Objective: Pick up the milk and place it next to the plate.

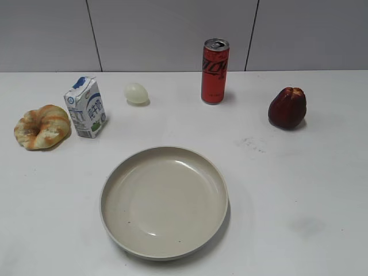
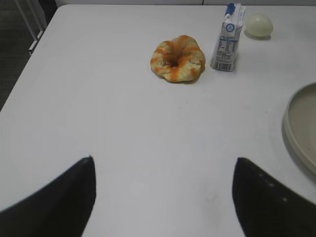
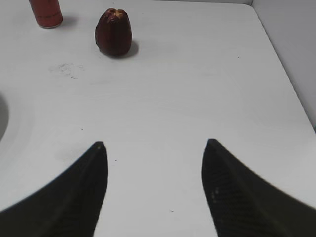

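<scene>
The milk [image 1: 85, 107], a small white carton with a blue top, stands upright at the back left of the table, also in the left wrist view [image 2: 228, 38]. The plate [image 1: 164, 248], a wide beige dish, lies at the front centre; its rim shows in the left wrist view [image 2: 296, 133]. My left gripper [image 2: 163, 163] is open and empty over bare table, well short of the milk. My right gripper [image 3: 154, 145] is open and empty over bare table on the right. Neither gripper shows in the exterior view.
A swirled bread roll [image 1: 41, 126] lies just left of the milk. A pale egg [image 1: 136, 93] lies behind it. A red can [image 1: 215, 71] stands at the back centre. A dark red fruit [image 1: 287, 107] sits at the right. The table's right edge [image 3: 286, 74] is near.
</scene>
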You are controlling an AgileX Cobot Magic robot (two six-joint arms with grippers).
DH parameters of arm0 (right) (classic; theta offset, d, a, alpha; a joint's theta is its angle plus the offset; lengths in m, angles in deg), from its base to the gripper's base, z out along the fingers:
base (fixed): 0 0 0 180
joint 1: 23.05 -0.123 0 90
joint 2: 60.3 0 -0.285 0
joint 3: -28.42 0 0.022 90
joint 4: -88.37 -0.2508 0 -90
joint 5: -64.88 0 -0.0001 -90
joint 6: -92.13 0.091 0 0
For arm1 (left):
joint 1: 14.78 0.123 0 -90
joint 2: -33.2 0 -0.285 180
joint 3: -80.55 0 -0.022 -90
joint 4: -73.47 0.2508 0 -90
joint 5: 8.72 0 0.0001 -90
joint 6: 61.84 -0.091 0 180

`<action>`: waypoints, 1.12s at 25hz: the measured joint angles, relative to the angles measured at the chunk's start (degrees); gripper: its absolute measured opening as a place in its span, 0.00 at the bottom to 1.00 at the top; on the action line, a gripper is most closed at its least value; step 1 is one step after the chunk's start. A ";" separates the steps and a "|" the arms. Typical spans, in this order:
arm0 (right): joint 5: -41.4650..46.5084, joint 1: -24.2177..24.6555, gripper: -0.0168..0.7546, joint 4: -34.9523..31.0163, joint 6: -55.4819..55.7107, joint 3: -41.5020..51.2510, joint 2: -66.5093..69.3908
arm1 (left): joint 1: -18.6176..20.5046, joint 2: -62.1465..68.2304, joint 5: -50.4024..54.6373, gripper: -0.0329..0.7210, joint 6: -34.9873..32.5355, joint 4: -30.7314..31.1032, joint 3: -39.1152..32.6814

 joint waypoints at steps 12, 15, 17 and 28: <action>0.00 0.00 0.62 0.00 0.00 0.00 0.00 | 0.00 0.00 0.00 0.88 0.00 0.00 0.00; 0.00 0.00 0.62 0.00 0.00 0.00 0.00 | 0.00 1.07 -0.26 0.87 0.00 0.00 0.17; 0.00 0.00 0.62 0.00 0.00 0.00 0.00 | 0.00 3.85 -2.02 0.86 0.00 0.06 0.75; 0.00 0.00 0.62 0.00 0.00 0.00 0.00 | -0.64 43.42 -31.87 0.86 0.00 -2.25 7.91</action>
